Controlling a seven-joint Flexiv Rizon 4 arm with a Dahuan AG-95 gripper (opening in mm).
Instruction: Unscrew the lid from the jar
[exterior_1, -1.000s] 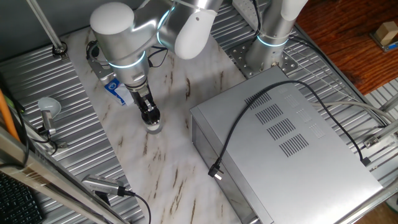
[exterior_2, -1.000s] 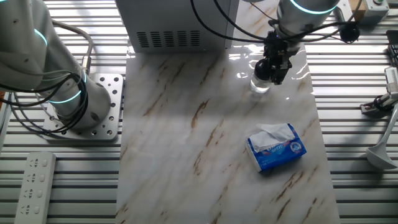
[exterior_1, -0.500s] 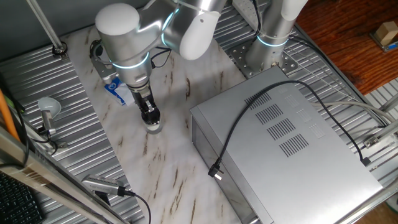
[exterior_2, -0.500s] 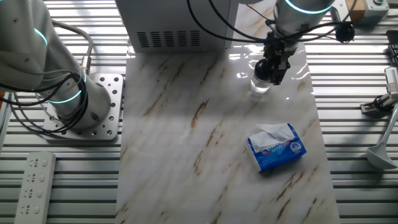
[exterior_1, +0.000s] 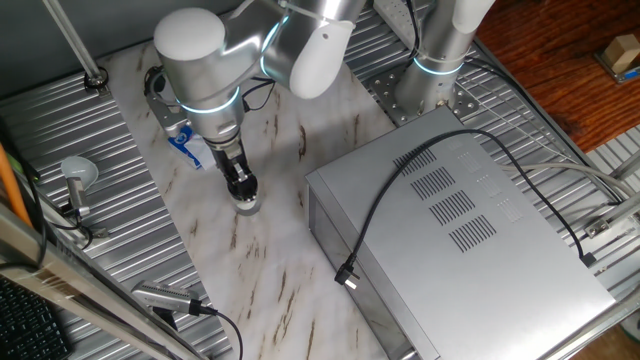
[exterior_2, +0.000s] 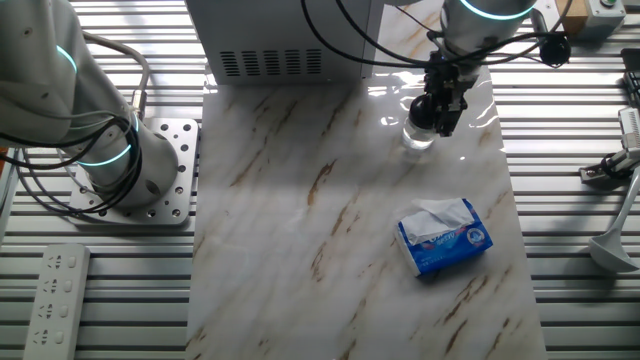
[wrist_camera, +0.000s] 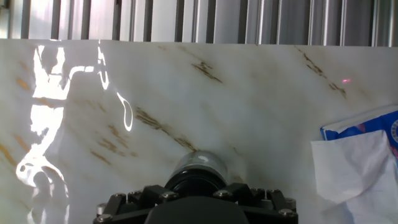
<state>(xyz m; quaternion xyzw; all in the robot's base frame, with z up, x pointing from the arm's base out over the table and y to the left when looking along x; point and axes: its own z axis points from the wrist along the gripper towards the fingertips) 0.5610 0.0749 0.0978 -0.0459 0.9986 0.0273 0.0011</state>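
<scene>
nothing has moved; fingers (exterior_2: 437, 110) stay clamped on the lid (wrist_camera: 194, 182). risk: the unheld jar (exterior_2: 419, 137) turns along on the worktop (exterior_2: 330, 230), at its 1 o'clock corner.

You see a white surface (exterior_2: 300, 200) with thin brown and gold streaks, like marble. Shiny white light spots sit on it. The jar (wrist_camera: 200, 163) is clear, like glass, and the lid (wrist_camera: 194, 180) on it is black. The claw (exterior_2: 440, 108) is black too. The arm (exterior_1: 200, 70) above it is silver and white, with a glowing blue-green ring. The packet (exterior_2: 445, 238) is blue and white, with a white tissue poking out on top. The big box (exterior_1: 460, 230) is grey metal with rows of dark slits. A black cable (exterior_1: 400, 190) lies across it. The metal around the surface is silver with long ridges.
</scene>
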